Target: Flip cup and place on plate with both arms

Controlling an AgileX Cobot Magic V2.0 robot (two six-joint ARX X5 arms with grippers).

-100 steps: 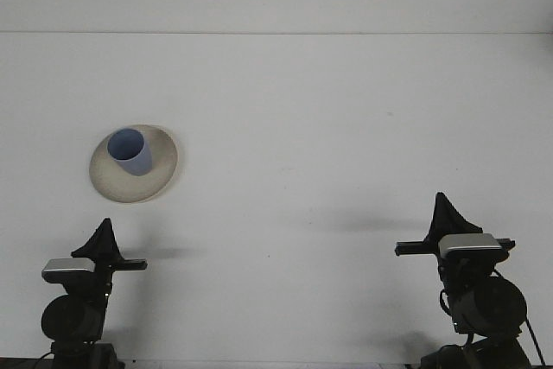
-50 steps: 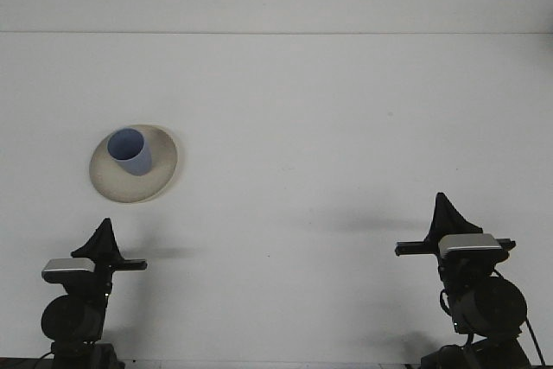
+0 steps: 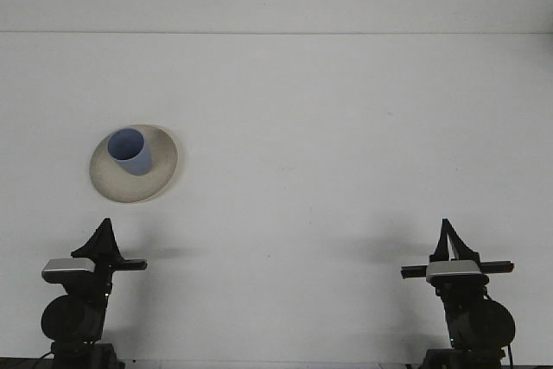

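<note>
Both hands, left [image 3: 105, 229] and right [image 3: 446, 231], look narrow; cup [image 3: 130, 151] upright on plate [image 3: 160, 174]; table [image 3: 328, 127] otherwise bare.

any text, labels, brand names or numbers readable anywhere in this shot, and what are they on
None can be read.
Blue cup: plain, no print visible.
Cream plate: plain.
White table: unmarked.
Left gripper and right gripper: dark housings with grey camera blocks; no label visible at this size.
</note>
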